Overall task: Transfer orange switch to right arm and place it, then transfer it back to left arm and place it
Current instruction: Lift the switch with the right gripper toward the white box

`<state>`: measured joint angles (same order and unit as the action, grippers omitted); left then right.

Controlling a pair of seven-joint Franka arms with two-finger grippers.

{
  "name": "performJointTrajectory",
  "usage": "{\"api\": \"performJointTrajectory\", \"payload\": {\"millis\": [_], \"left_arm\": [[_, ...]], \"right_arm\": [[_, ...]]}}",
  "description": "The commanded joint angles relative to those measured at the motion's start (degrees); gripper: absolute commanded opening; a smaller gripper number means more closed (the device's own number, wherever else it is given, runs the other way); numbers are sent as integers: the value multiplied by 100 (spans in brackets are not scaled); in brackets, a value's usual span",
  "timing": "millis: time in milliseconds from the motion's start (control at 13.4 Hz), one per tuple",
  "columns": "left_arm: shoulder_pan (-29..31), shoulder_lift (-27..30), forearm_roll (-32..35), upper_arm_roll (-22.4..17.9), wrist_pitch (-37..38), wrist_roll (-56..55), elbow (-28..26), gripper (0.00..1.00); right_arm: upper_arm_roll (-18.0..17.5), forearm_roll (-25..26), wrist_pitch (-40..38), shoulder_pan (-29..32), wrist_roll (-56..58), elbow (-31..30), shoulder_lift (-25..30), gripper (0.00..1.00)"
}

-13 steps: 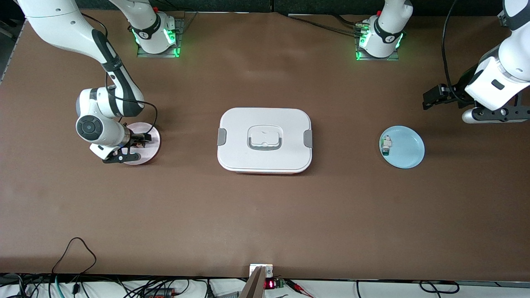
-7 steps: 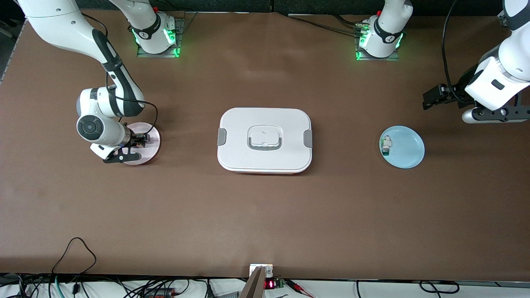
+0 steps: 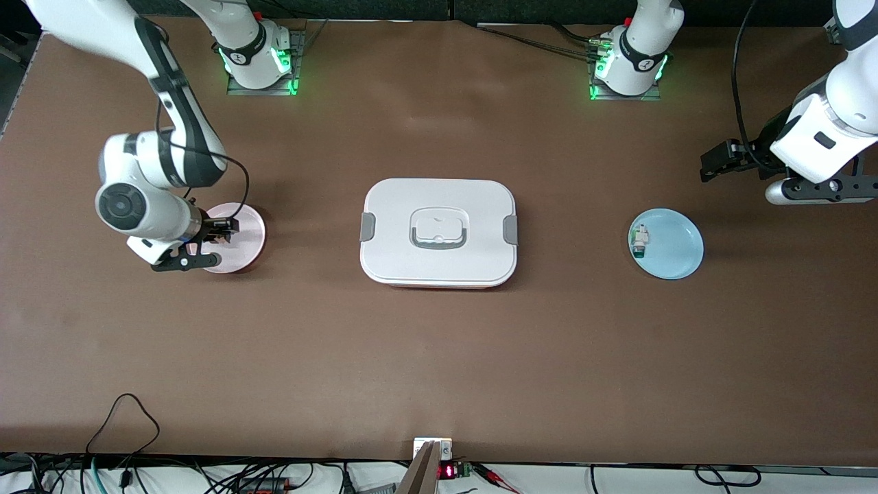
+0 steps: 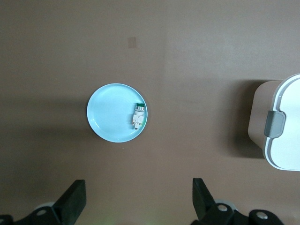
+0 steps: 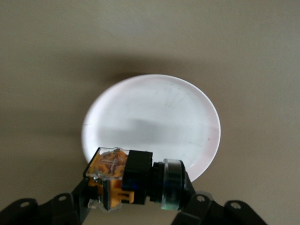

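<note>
My right gripper (image 3: pixel 221 232) is shut on the orange switch (image 5: pixel 133 180), a small black part with an orange face, and holds it above the pink plate (image 3: pixel 247 241) at the right arm's end of the table. In the right wrist view the plate (image 5: pixel 154 117) lies bare below the switch. My left gripper (image 3: pixel 717 165) is open and empty, up over the table near the blue plate (image 3: pixel 675 243). Its fingers (image 4: pixel 75 201) frame bare table in the left wrist view. The white box (image 3: pixel 439 232) stands in the middle of the table between the plates.
A small white-and-green component (image 3: pixel 639 241) lies on the blue plate, also seen in the left wrist view (image 4: pixel 138 116). The box's clip and corner (image 4: pixel 276 124) show in the left wrist view. Cables run along the table's near edge (image 3: pixel 123 412).
My right gripper has lifted off the pink plate with the orange switch and shifted toward the right arm's end of the table. The left arm has not moved.
</note>
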<state>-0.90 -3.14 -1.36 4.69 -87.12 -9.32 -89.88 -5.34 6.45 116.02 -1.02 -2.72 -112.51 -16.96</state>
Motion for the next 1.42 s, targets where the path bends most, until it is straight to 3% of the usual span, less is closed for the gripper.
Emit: {"api": "performJointTrajectory", "payload": {"millis": [0,373,522,671,895,1118,1342], "left_arm": [[38,59,-102,-3,29,167,-12,100],[46,59,-110,-3,29,238,-12,100],[46,59,-119,-3,46,229,-12,100],[46,59,-128,-3,64,229,-21,100],[55,59,-198,-12,81,238,-21,100],[73,59,-216,-12,73,238,-30,100],[432,-2,-1056,-38,282,273,-74,100]], "right_arm": [[-344,-284,-991,32,-27,746,473,32],[-792,-556,-1688,32,121,1968,553,32],[-1038,-636,-1688,32,411,2224,553,32],[-1293,-1091,-1679,32,595,2487,553,32],[-1662,-1338,-1400,32,1788,2603,545,32],[-1882,-2118,-951,23,2615,2594,518,32],[-1891,-3023,-696,-3,3985,2568,492,32]]}}
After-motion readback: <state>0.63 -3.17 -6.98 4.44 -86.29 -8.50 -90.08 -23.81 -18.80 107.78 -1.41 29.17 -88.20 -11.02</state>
